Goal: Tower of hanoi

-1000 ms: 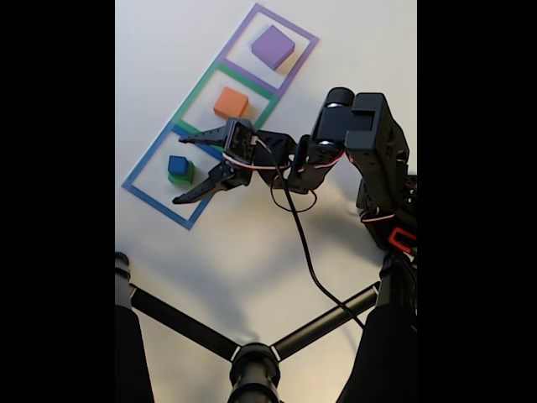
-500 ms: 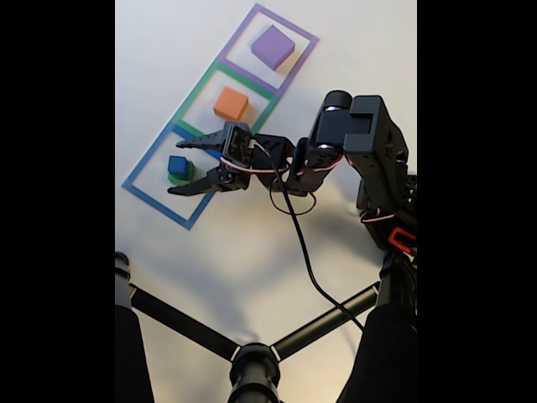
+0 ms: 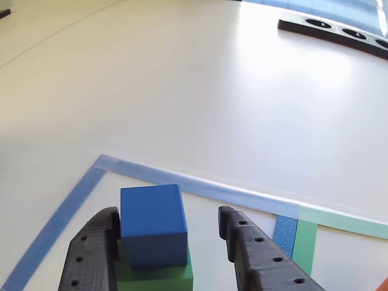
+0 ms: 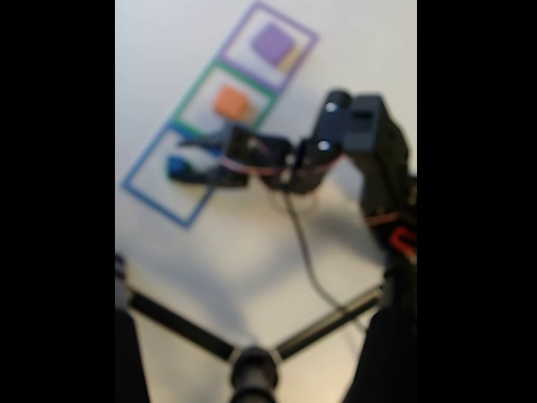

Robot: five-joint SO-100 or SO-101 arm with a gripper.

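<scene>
A small blue cube (image 3: 151, 223) sits on a wider green block (image 3: 159, 277) inside the blue taped square (image 3: 182, 179). My gripper (image 3: 168, 213) is open and straddles the blue cube: the left finger (image 3: 91, 254) is right against its side, and the right finger (image 3: 254, 257) stands apart from it. The blurred fixed view shows the gripper (image 4: 185, 159) over the blue cube (image 4: 174, 166) in the blue square (image 4: 143, 183). An orange cube (image 4: 231, 102) lies in the green square. A purple cube (image 4: 273, 42) lies in the purple square.
A black power strip (image 3: 339, 30) lies at the far table edge. The arm's cable (image 4: 302, 243) trails over the white table. Black tripod legs (image 4: 252, 361) cross the near part of the fixed view. A strip of green tape (image 3: 303, 239) borders the blue square on the right.
The gripper has moved left and down over the blue square, so its open fingers now flank the blue cube. The fixed view has gone blurry.
</scene>
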